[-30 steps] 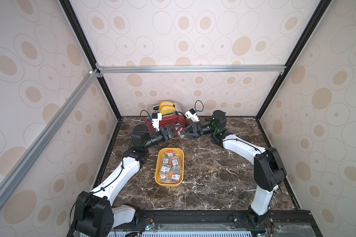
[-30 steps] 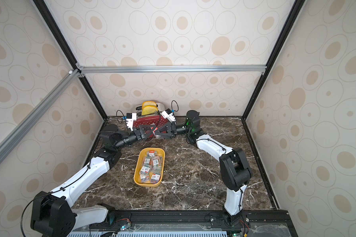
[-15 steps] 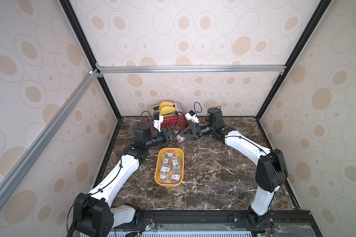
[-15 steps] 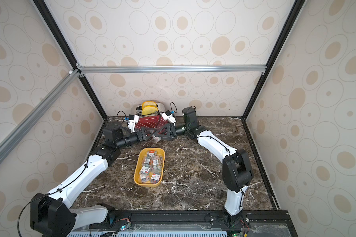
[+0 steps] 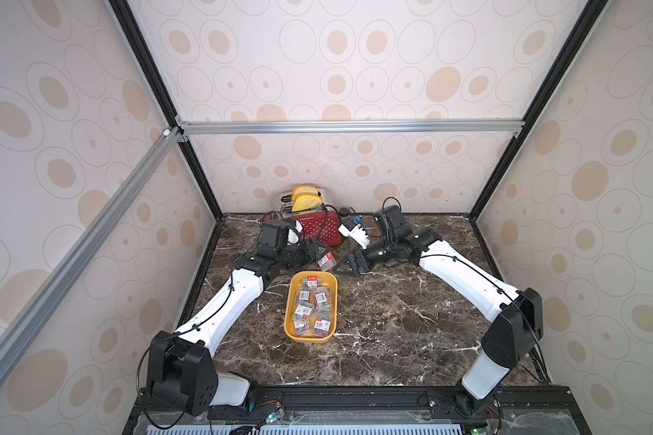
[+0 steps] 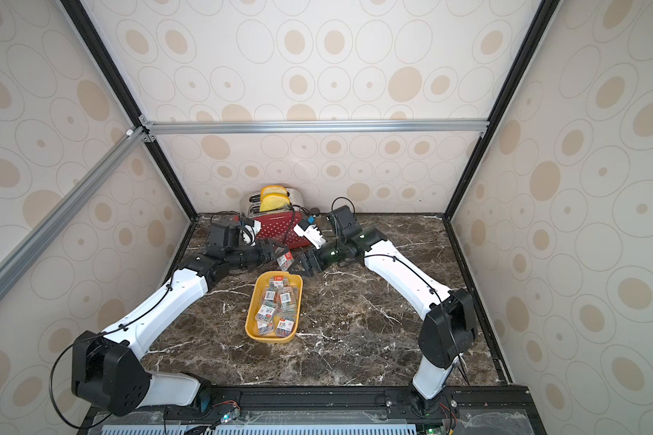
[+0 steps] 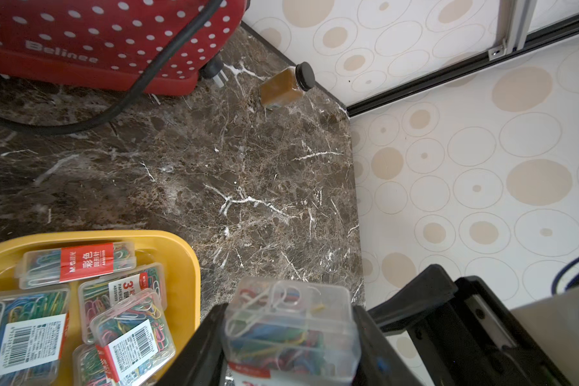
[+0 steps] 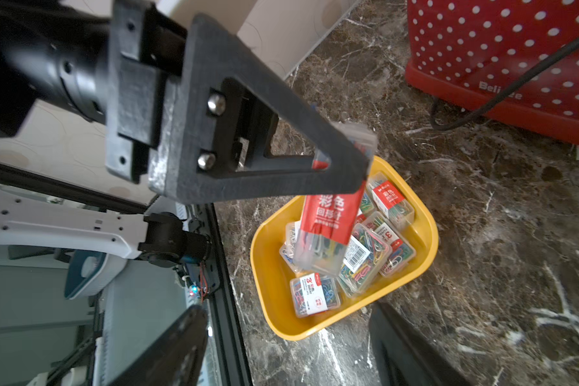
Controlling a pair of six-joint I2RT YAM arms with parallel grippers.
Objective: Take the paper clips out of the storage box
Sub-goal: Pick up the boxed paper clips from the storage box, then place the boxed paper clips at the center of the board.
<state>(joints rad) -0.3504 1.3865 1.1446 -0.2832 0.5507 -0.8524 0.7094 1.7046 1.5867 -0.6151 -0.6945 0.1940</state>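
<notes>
- The left arm (image 5: 234,297) rises from the near left corner of the marble table (image 5: 393,320) and stretches toward the far edge. Its wrist is bent in toward the middle.
- The left gripper (image 5: 318,253) is clamped on the held case (image 5: 326,260), one clear case of coloured clips. It holds the case in the air just past the far end of the storage box (image 5: 288,312).
- The right arm (image 5: 468,278) comes from the near right corner, bends sharply at the elbow and points back toward the middle of the table.
- The right gripper (image 5: 347,265) faces the left one, near the held case but apart from it. Its jaws are spread wide with nothing between them.
- The storage box, a yellow tray, lies flat near the middle of the table, its long sides running from near to far. The rest of the paper clips (image 5: 313,307) lie in it as a jumble of overlapping cases.
- A red dotted toaster (image 5: 323,226) stands at the far edge, behind both grippers.
- Both top views show the whole of each arm, but the held case is small in them.
- The left wrist view shows the held case (image 7: 290,327) end on, pinched between two black fingers (image 7: 211,337). It also shows a small jar (image 7: 283,87) of brown contents with a black cap by the far edge.
- The right wrist view shows the left gripper side on and the tilted, red-labelled held case (image 8: 325,227). The right arm's own fingers (image 8: 408,347) stand far apart.
</notes>
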